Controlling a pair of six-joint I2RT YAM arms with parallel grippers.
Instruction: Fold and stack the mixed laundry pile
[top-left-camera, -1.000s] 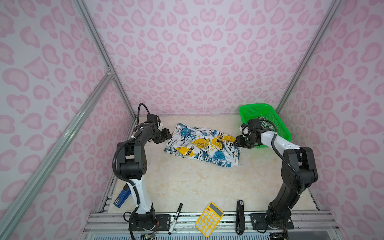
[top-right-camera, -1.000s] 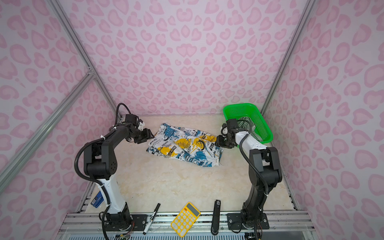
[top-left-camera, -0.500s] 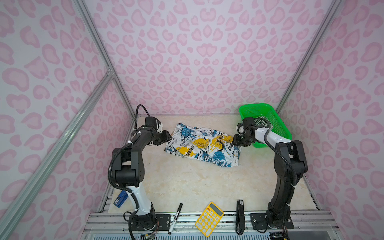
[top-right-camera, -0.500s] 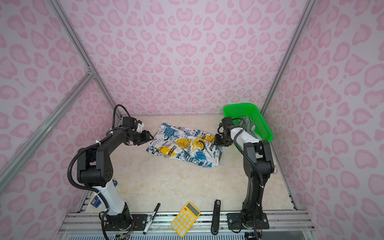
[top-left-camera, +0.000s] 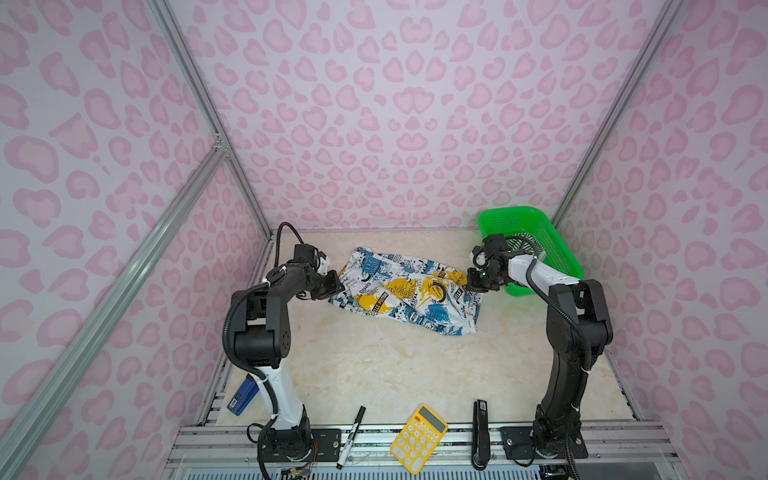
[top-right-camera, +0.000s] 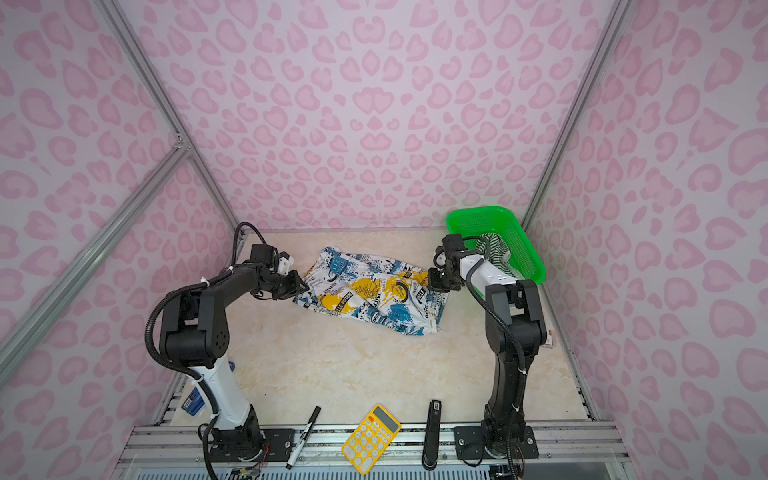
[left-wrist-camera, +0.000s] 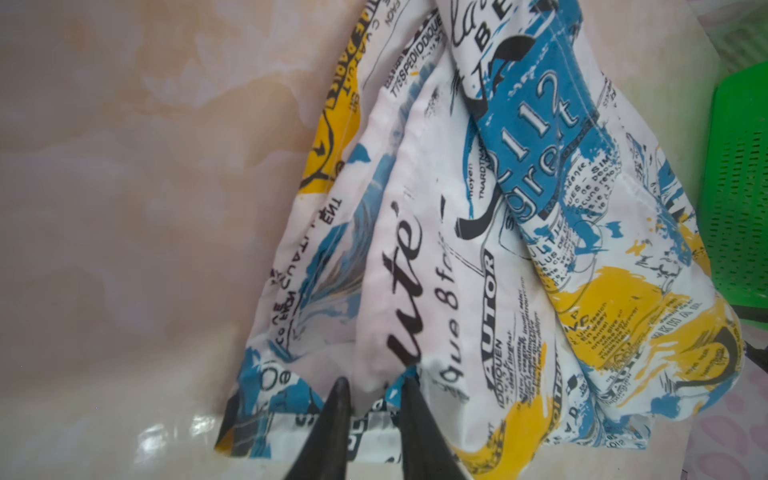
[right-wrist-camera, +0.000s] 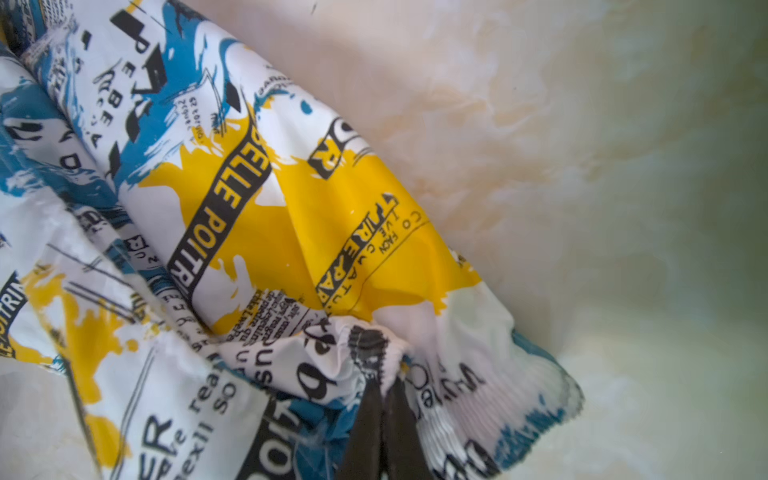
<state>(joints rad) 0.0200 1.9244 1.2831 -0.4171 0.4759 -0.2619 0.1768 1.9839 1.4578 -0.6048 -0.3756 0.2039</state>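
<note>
The white garment with blue, yellow and black print (top-left-camera: 407, 291) (top-right-camera: 374, 291) lies crumpled across the far middle of the table. My left gripper (top-left-camera: 332, 286) (top-right-camera: 300, 286) is at its left end. In the left wrist view the left gripper (left-wrist-camera: 374, 395) is closing on a fold of the printed cloth (left-wrist-camera: 457, 249). My right gripper (top-left-camera: 473, 286) (top-right-camera: 434, 286) is at the garment's right end. In the right wrist view the right gripper (right-wrist-camera: 384, 395) pinches the bunched hem (right-wrist-camera: 374, 353). The striped garment (top-left-camera: 525, 245) (top-right-camera: 494, 247) lies inside the green basket.
The green perforated basket (top-left-camera: 552, 249) (top-right-camera: 525, 249) stands at the far right corner, just behind my right wrist. Along the front edge lie a black marker (top-left-camera: 351, 432), a yellow calculator (top-left-camera: 419, 436) and a black stapler (top-left-camera: 480, 432). A blue object (top-left-camera: 243, 395) sits by the left arm's base.
Both grippers have moved in to the ends of the printed garment; the right has closed on it, the left is still closing. The garment itself has hardly shifted.
</note>
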